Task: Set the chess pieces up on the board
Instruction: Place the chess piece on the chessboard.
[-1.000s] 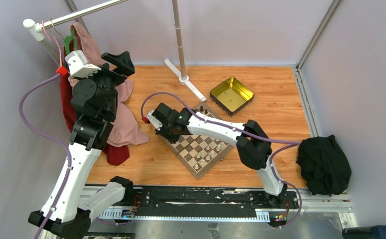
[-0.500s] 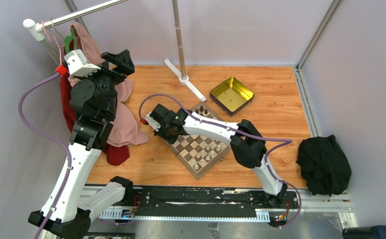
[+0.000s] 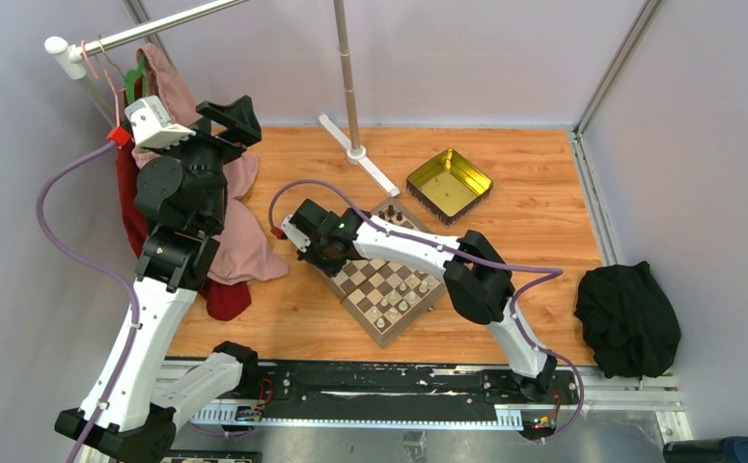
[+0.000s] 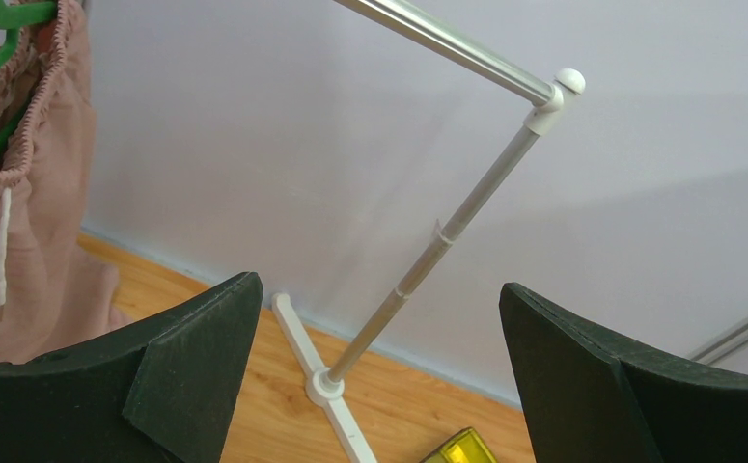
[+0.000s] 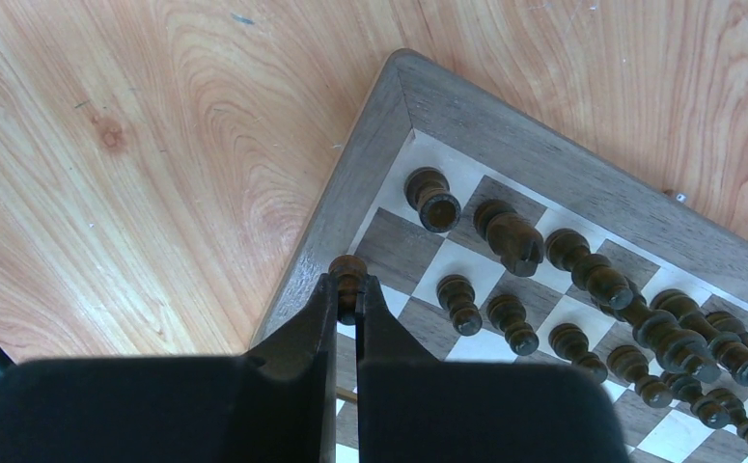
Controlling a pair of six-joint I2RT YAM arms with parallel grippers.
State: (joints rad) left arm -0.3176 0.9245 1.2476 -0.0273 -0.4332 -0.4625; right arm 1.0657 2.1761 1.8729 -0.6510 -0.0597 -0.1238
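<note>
One open yellow tin [image 3: 457,189], near board [image 3: 389,295], pawn [image 5: 348,274] in right fingers [image 5: 298,340]

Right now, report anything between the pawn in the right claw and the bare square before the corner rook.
Nothing visible does. The right claw holds the small dark brown pawn right beside that bare dark square; the dark rook and next pawn flank it.

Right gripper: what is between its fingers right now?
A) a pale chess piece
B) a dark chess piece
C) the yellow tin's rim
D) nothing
B: in the right wrist view the right gripper is shut on a dark brown piece beside the border of the board.
</note>
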